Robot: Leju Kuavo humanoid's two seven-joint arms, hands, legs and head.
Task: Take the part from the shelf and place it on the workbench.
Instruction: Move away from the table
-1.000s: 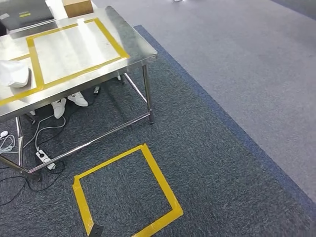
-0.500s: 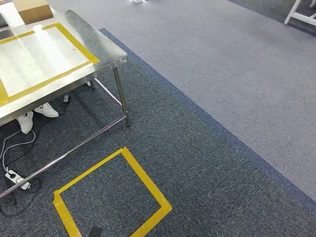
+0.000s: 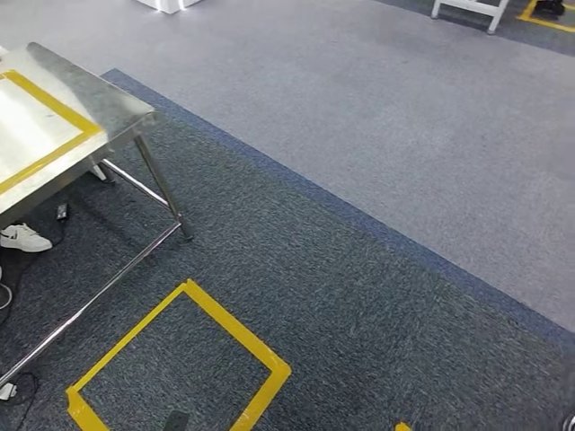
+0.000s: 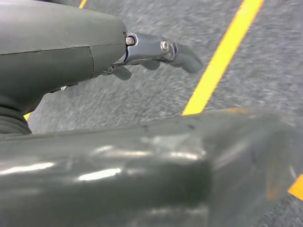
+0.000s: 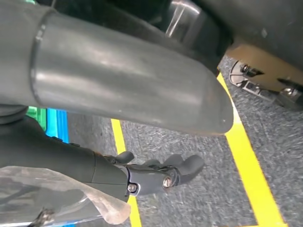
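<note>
At the far left of the head view stands a steel surface (image 3: 101,103) with shiny legs, marked on top with yellow tape lines (image 3: 48,103). Under its near edge a white shoe (image 3: 23,238) rests on the dark carpet (image 3: 352,296), beside a small black plug and a cable. In front of the surface a yellow tape square (image 3: 224,328) is stuck to the carpet. Further right, a blue border strip (image 3: 380,235) runs diagonally and separates the dark carpet from a lighter grey floor (image 3: 380,117). At the top right corner stand the white legs of a frame (image 3: 468,9). Where the part lies I cannot tell. In the left wrist view the left hand (image 4: 157,49) hangs over the carpet and a yellow line, its fingers (image 4: 185,56) stretched out and apart with nothing in them. In the right wrist view the right hand (image 5: 157,172) hangs likewise over yellow tape, with its fingers (image 5: 189,165) extended and empty. A crumpled clear film (image 5: 71,196) shows close by its wrist, and a green and blue patch (image 5: 53,124) shows behind.
</note>
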